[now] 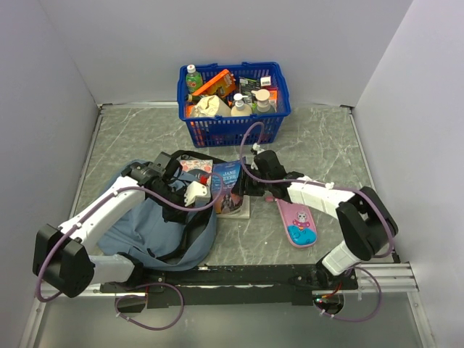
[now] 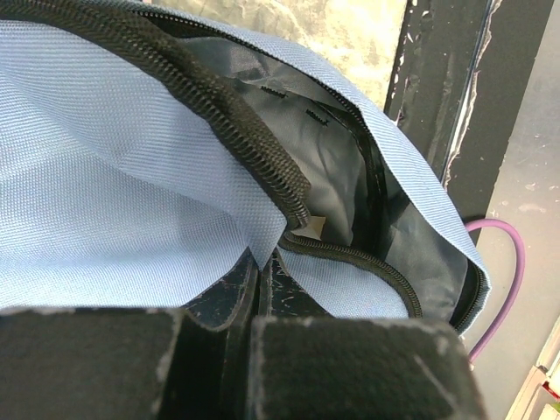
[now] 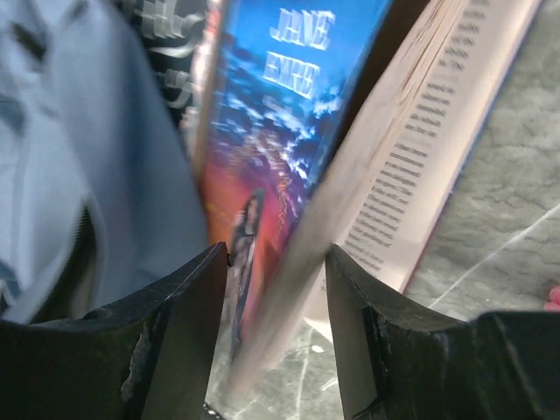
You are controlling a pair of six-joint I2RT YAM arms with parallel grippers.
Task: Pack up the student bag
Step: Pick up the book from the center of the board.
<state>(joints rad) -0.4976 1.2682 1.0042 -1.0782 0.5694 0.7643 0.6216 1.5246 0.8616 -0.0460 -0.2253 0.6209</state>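
Observation:
The student bag (image 1: 148,225) lies at the front left, a grey-blue backpack with its dark zip open. My left gripper (image 1: 179,190) is shut on the fabric edge of the bag's opening (image 2: 256,262) and holds it up; the grey lining (image 2: 337,179) shows inside. A "Jane Eyre" book (image 1: 230,185) stands tilted just right of the bag, fallen partly open, with some pages (image 3: 437,166) lying toward the table. My right gripper (image 1: 249,181) has its fingers on either side of the raised cover and page block (image 3: 280,254), still part open.
A blue plastic basket (image 1: 279,116) with bottles and packets stands at the back centre. A pink pencil case (image 1: 297,223) lies right of the book, under the right arm. Another small book (image 1: 194,167) lies at the bag's top. Grey walls close the sides.

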